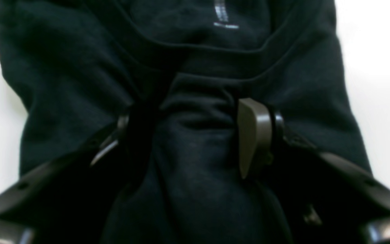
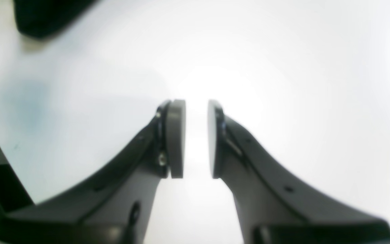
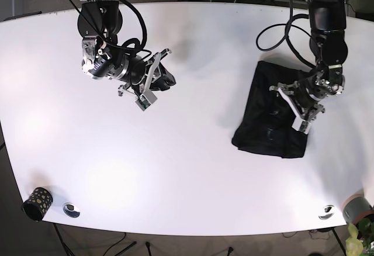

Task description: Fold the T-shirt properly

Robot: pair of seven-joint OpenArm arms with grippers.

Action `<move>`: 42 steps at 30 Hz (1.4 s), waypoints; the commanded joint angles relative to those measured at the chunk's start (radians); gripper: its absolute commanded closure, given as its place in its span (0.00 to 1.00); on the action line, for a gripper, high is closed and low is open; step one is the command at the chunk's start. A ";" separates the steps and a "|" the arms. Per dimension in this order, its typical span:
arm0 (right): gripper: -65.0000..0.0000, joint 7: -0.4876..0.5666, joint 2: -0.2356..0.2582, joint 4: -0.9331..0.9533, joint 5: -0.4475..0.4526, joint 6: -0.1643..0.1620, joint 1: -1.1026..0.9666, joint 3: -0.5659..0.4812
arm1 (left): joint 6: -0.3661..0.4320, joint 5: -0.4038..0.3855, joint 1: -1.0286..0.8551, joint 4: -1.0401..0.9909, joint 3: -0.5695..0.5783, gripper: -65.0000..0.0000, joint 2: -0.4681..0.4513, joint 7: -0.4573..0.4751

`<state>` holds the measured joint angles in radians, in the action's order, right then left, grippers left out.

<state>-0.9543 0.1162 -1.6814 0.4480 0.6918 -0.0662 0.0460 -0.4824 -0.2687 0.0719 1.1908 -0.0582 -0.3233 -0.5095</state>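
The T-shirt (image 3: 273, 116) lies on the right part of the white table (image 3: 193, 168), gathered into a compact dark block roughly rectangular in outline, which suggests that most of the folding is already done. The near left corner of the block bulges outward and its near edge is uneven, so a last fold or a squaring of the edges probably remains. The left gripper (image 1: 188, 135) sits on the right side of the garment; in the left wrist view its jaws stand on either side of a raised ridge of dark cloth with the neckline just beyond, and they appear to be partly open around that ridge, though the dark fabric hides one pad. The right gripper (image 2: 195, 139) hangs above bare table at the far left, well apart from the garment; its jaws are slightly parted with white table showing between the pads, and they hold nothing. As for containers, a small dark speckled cup (image 3: 35, 202) stands at the near left corner of the table, and its contents cannot be made out. A plant pot (image 3: 357, 210) shows at the near right corner with pale leaves beside it.
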 commanded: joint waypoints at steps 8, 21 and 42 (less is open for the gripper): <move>0.84 0.021 0.004 -0.038 0.018 0.006 0.016 0.002 | 0.047 0.119 -0.021 -0.122 -0.096 0.45 -0.199 -0.123; 0.84 0.021 0.023 -0.095 0.019 0.006 -0.004 0.021 | 0.046 0.119 -0.022 -0.398 -0.099 0.45 -0.412 0.108; 0.84 0.025 0.027 -0.128 0.008 0.006 -0.013 0.022 | -0.049 0.124 -0.060 -0.314 -0.214 0.45 -0.506 0.194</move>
<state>-0.9539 0.1387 -1.7870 0.4431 0.6926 -0.0956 0.0650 -0.5255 -0.1410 0.0132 0.8295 -0.2333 -0.8040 -0.3248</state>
